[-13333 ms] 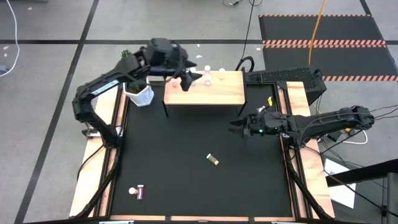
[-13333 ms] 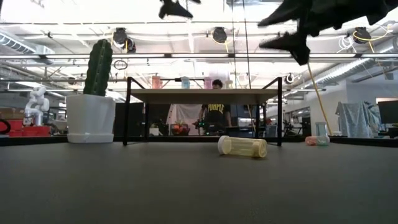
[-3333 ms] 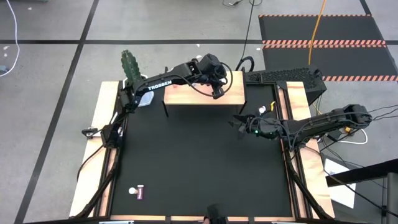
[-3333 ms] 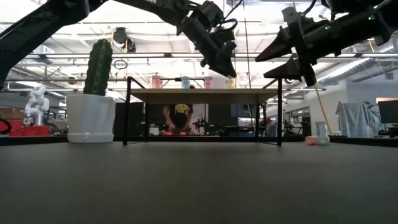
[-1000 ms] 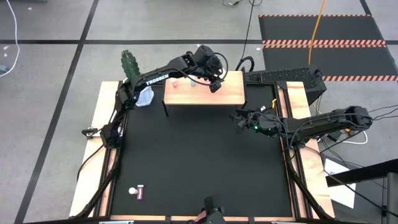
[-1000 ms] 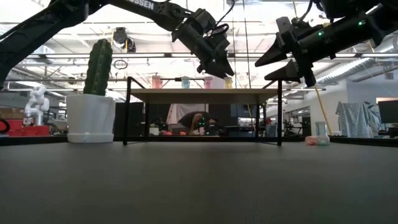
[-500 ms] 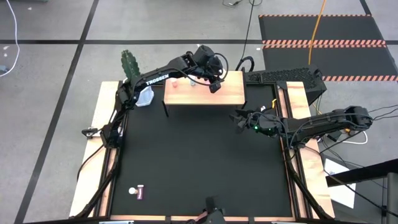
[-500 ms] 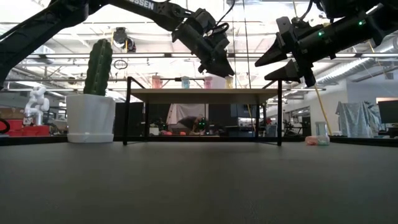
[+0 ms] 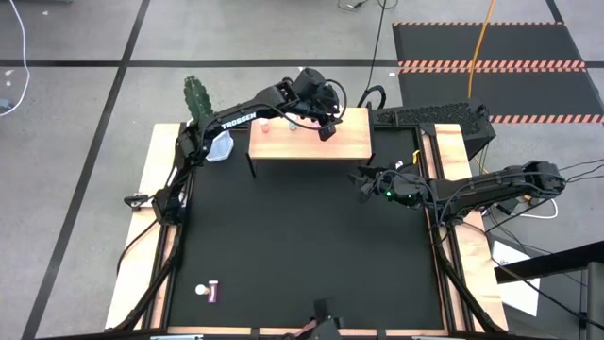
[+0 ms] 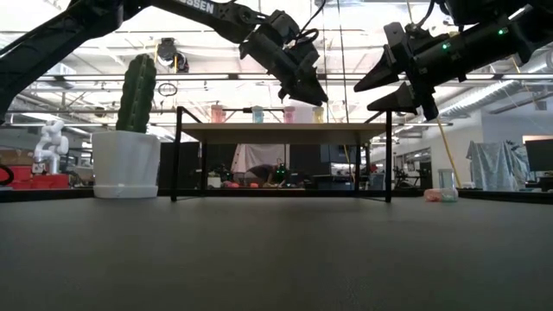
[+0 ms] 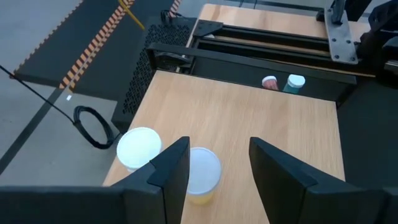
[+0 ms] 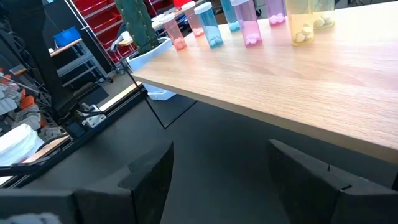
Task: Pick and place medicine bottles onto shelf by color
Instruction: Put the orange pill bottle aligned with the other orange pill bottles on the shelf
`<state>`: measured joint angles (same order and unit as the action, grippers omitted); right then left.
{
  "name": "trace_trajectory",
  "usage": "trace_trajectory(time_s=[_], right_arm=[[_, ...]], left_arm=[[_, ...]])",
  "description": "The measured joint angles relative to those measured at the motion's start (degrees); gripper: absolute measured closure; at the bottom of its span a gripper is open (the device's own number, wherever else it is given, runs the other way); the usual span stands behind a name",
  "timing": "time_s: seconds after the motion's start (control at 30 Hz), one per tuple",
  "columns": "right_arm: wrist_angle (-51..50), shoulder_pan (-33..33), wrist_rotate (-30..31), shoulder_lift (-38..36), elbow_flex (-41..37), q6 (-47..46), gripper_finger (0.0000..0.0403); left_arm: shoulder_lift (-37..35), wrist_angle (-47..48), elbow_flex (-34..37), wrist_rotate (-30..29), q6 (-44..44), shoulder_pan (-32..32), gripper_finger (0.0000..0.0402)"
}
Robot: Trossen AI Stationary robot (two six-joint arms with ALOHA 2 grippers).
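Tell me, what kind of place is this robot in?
Probably a robot lab or workshop: a robot work table sits on a taped floor, with striped hazard mats nearby and ceiling pipes and lights overhead.

Overhead camera is looking straight down on my whole bench (image 9: 283,227). Low camera is facing level across it, under the shelf (image 10: 281,130). My left wrist camera is sitting close above the shelf top; my right is viewing its edge obliquely, sharing it.
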<state>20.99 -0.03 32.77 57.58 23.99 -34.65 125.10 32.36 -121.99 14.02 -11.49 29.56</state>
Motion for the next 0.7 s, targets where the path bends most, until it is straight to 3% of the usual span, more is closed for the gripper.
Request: trace_trajectory(time_s=[0.3,0.53,0.7], right_arm=[[0.20,0.00,0.00,0.00,0.00,0.67,0.0151],[3.38,0.00,-0.02,-0.02,0.00,3.14,0.0151],[9.20,0.16,-0.05,-0.02,0.00,7.66,0.0151]], left_arm=[[-0.87,0.30,-1.26,-0.68,1.42,0.04,0.0226],[-2.95,1.53,-1.38,-2.07,3.92,0.01,0.0177],[-6.19,1.36,-1.44,-2.52,10.35,-0.17,0.0141]])
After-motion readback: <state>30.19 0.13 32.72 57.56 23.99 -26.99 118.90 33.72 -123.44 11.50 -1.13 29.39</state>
